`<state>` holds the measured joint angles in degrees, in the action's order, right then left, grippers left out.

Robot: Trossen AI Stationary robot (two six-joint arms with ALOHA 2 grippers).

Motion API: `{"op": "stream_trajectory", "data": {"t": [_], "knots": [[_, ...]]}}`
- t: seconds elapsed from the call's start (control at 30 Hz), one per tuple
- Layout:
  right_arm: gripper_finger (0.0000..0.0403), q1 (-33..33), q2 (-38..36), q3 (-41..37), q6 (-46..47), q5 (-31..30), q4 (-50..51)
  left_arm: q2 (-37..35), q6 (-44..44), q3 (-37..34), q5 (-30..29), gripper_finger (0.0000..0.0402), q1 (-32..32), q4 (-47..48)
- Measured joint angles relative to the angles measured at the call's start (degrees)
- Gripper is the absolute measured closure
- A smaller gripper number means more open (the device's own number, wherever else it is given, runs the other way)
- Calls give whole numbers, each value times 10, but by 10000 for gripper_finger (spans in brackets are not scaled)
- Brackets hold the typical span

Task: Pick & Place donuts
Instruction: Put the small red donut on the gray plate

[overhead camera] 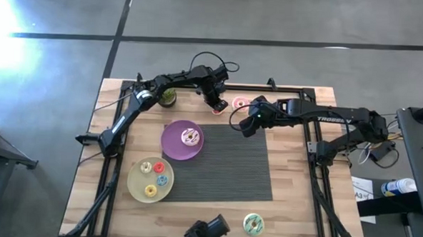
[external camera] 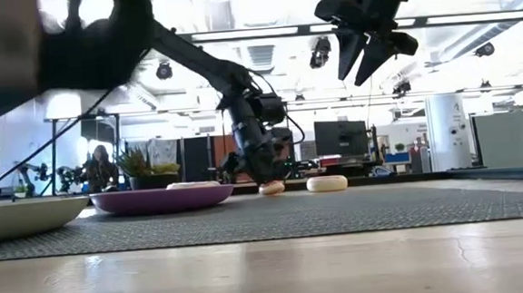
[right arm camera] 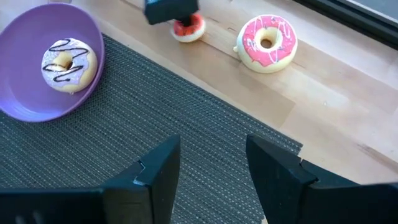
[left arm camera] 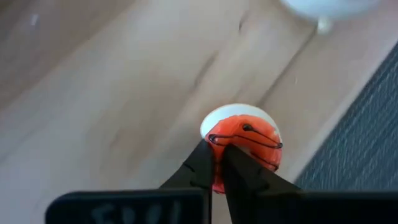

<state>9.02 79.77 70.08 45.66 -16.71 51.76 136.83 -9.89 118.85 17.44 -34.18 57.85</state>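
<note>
A small red donut (left arm camera: 245,140) with dark drizzle lies on the bare wood at the table's far edge, just beyond the grey mat. My left gripper (overhead camera: 217,104) stands over it, shut on it. A pink donut (right arm camera: 267,40) rests on the wood a little to its right. A white drizzled donut (overhead camera: 191,137) sits on the purple plate (overhead camera: 173,149). Several tiny donuts lie on the yellow plate (overhead camera: 133,183). A green-iced donut (overhead camera: 253,222) lies near the front edge. My right gripper (right arm camera: 211,171) hovers open above the mat's far edge, touching nothing. My left gripper pinches the red donut's ring on the side nearest the fingers (left arm camera: 217,182), a thin strip of red showing between the two fingers. The fingers (left arm camera: 202,165) come from above, slanting steeply down. The donut lies flat with its underside on the wooden table (external camera: 271,189).
The grey mat (overhead camera: 224,162) covers the table's middle. A small green potted plant (overhead camera: 168,95) stands at the far left, beside the left arm. A dark camera mount (overhead camera: 210,233) sits at the front edge. Black frame rails run along the table's far and side edges.
</note>
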Motion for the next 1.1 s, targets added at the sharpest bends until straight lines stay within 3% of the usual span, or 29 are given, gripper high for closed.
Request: {"op": "stream_trajectory", "data": {"t": [0.23, 0.3, 0.47, 0.83, 1.1], "knots": [[227, 0, 0, 0, -1, 0, -4, -95, 68, -17, -52, 401, 37, 88], [227, 0, 0, 0, -6, 0, -9, -147, 80, -50, -79, 401, 61, 98], [227, 0, 0, 0, -26, 0, -36, -304, 47, -191, -80, 401, 135, 70], [227, 0, 0, 0, -55, 13, -92, -655, -271, -583, -128, 401, 311, 14], [227, 0, 1, 0, 7, 22, -121, -795, -469, -767, -135, 401, 487, 22]]}}
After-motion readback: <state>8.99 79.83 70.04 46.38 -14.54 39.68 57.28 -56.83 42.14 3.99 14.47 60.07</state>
